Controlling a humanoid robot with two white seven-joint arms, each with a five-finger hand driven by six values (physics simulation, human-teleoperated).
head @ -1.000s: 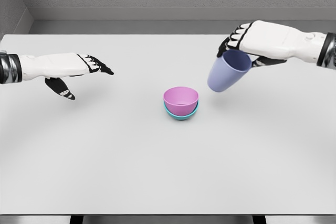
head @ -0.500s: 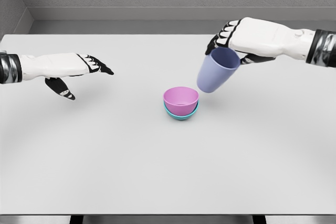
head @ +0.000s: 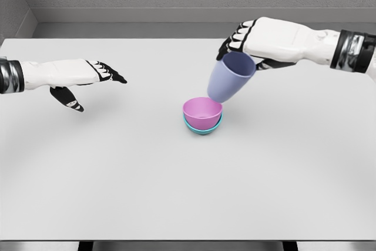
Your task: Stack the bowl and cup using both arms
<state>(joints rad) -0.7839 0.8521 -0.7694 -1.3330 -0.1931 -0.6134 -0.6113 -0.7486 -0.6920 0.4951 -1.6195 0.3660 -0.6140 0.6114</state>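
Readable text: I found none.
Labels/brands: none on the cup (head: pixel 230 79), the bowls (head: pixel 202 114) or the table (head: pixel 176 192).

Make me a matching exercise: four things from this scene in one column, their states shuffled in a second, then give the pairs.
1. cup
2. pink bowl
3. teal bowl
4. left hand

A. fingers open, holding nothing
B. at the bottom of the stack, on the table
C. tilted, held in the right hand
D. nested in another bowl

Pairs: 1-C, 2-D, 3-B, 4-A
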